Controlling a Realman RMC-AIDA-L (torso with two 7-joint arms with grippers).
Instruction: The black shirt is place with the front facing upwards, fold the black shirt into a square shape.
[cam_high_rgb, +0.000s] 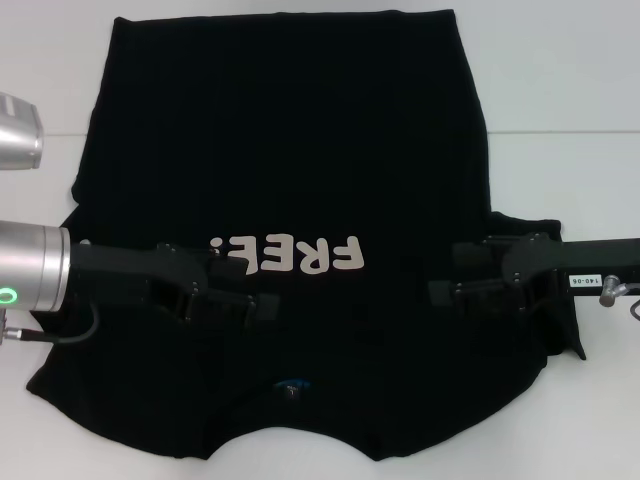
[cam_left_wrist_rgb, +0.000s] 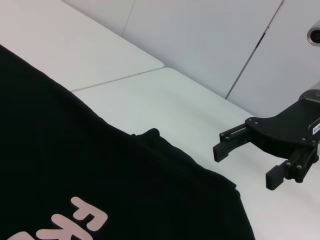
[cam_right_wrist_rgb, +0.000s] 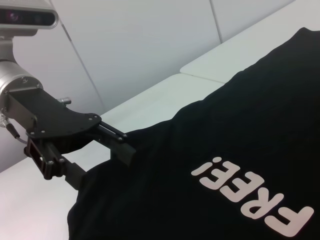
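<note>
On the white table (cam_high_rgb: 560, 80), the large black cloth T-shirt (cam_high_rgb: 290, 150) is being shown spread flat with its front upwards, hem toward the far edge and neck toward the robot. Both short sleeves are lying out to the sides, and no fold is being seen anywhere in the body of the shirt, so the task is being judged as barely begun: the sleeves and sides are yet to be brought in, and the length is yet to be doubled over into a square.

The left gripper (cam_high_rgb: 255, 300) is being held low over the chest area, just below the lettering, reaching in from the robot's left. In the right wrist view, the left gripper (cam_right_wrist_rgb: 100, 160) is being seen with its jaws parted, one finger over the cloth and nothing being held between them. The right gripper (cam_high_rgb: 440, 292) is being held over the shirt near the right sleeve; in the left wrist view, the right gripper (cam_left_wrist_rgb: 245, 162) is being shown with jaws parted moderately and empty.

White lettering (cam_high_rgb: 287, 256) reading "FREE!" is being displayed across the chest, upside down from the head view. A small blue neck label (cam_high_rgb: 293, 384) is being seen at the collar, its writing too small to be read. A white tag (cam_high_rgb: 582, 281) on the right arm is being read as "140-08".
</note>
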